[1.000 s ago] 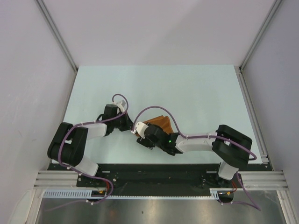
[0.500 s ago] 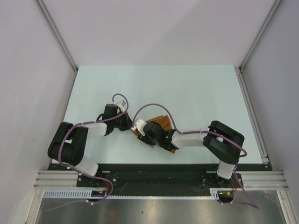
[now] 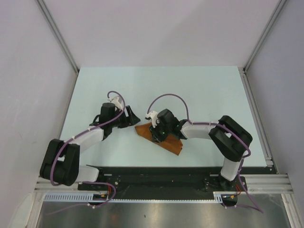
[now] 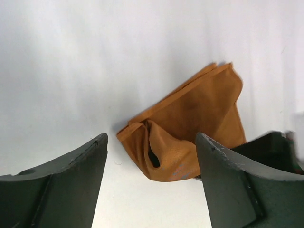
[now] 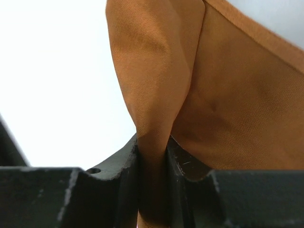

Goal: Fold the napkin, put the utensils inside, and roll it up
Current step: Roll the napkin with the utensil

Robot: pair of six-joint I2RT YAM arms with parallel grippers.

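Note:
The rust-brown napkin (image 3: 164, 140) lies as a folded, rumpled wedge near the table's front middle. My right gripper (image 3: 156, 132) is over its middle and shut on a pinched fold of the napkin (image 5: 152, 156), the cloth squeezed between both jaws. My left gripper (image 3: 133, 117) stands open just left of the napkin's left tip, nothing between its fingers; the napkin's bunched end (image 4: 166, 152) lies on the table ahead of them. The utensils are out of view; no spoon shows in any view.
Pale green table (image 3: 199, 95) enclosed by white walls and metal rails. The black base rail (image 3: 156, 173) runs along the near edge. Purple cables loop over both wrists.
My left gripper opened and drew back to the left off the napkin. My right gripper moved down and closed on a fold. More of the napkin now shows, stretched out.

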